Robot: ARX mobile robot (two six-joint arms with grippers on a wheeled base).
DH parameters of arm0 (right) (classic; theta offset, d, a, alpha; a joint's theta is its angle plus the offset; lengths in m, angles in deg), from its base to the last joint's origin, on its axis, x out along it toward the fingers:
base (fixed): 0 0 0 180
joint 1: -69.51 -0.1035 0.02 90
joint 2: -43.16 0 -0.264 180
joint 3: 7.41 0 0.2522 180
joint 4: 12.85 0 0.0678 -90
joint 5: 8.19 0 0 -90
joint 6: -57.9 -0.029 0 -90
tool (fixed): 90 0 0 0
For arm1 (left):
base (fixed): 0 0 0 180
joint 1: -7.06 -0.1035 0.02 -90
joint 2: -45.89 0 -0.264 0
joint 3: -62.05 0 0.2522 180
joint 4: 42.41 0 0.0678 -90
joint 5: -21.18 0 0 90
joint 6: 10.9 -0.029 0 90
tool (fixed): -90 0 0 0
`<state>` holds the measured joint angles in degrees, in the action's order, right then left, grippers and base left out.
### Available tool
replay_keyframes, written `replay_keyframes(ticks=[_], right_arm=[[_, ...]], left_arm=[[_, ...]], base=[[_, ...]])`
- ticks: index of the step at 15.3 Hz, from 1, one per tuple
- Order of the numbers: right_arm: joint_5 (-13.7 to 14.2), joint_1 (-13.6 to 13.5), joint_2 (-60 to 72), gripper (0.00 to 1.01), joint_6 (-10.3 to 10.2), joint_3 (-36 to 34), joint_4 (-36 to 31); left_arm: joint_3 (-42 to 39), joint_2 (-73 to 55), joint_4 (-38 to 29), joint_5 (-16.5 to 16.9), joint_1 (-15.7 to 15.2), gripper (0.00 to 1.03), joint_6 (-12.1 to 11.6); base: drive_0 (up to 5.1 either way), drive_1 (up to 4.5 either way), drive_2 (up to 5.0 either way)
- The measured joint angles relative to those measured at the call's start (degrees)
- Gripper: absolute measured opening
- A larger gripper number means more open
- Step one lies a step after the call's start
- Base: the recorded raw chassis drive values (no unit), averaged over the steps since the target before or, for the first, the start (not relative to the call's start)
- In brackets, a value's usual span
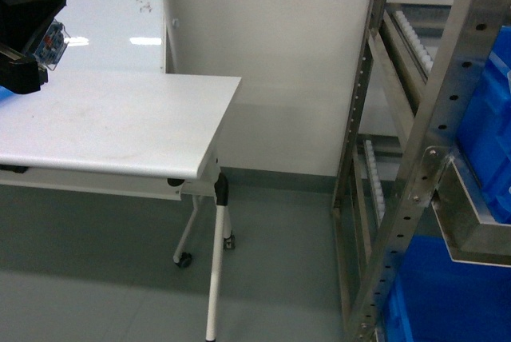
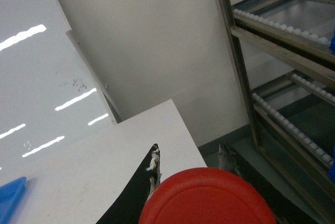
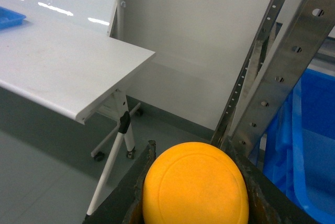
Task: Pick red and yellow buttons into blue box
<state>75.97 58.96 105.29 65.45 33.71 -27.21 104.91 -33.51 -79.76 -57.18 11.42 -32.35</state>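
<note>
The red button fills the bottom of the left wrist view, and my left gripper is shut on it, a finger on each side of the round cap. In the head view that gripper hangs at the top left over the white table, the button's clear base showing between its fingers. My right gripper is shut on the yellow button, held above the floor beside the rack; it is out of the head view. A corner of the blue box lies on the table's far left.
A metal rack with roller shelves stands at the right, holding blue bins and another low down. The table's right edge and folding wheeled leg stand over grey floor. A white wall is behind.
</note>
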Motion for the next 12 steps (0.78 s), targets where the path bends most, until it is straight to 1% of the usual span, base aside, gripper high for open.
replay_keyframes(ticks=[1,2,4,5,6,8,10,12], right_arm=[[-0.04,-0.02,0.0,0.33,0.0,0.0,-0.04],[-0.02,0.0,0.02,0.33,0.0,0.0,0.02],[-0.04,-0.28,0.28,0.33,0.0,0.0,0.26],[0.2,0.02,0.15,0.33,0.0,-0.02,-0.09],[-0.22,-0.09,0.13,0.33,0.0,0.0,-0.02],[-0.2,-0.33,0.13,0.33,0.0,0.0,0.04],[-0.17,-0.33,0.11,0.33,0.0,0.0,0.0],[-0.13,-0.26,-0.04,0.33,0.0,-0.02,0.04]], left_arm=[[0.0,0.07,-0.07,0.0,0.04,0.29,0.0],[0.0,0.04,0.04,0.04,0.15,0.29,0.0],[0.0,-0.09,0.04,-0.39,-0.22,0.29,-0.02],[0.02,-0.09,-0.04,0.46,0.46,0.29,-0.02],[0.02,-0.09,0.22,0.31,0.35,0.29,-0.02],[0.02,0.02,0.09,-0.2,-0.17,0.29,-0.02],[0.02,0.04,-0.02,0.02,0.0,0.29,0.0],[0.0,0.04,-0.02,0.0,0.0,0.29,0.0]], base=[[3.3,0.65,-3.7],[4.6,-2.28,-2.3],[3.6,-4.77,1.2],[3.3,-4.72,2.1],[3.2,-4.76,2.1],[3.4,-4.9,1.3],[4.4,-4.28,0.0],[4.9,-2.1,-2.1]])
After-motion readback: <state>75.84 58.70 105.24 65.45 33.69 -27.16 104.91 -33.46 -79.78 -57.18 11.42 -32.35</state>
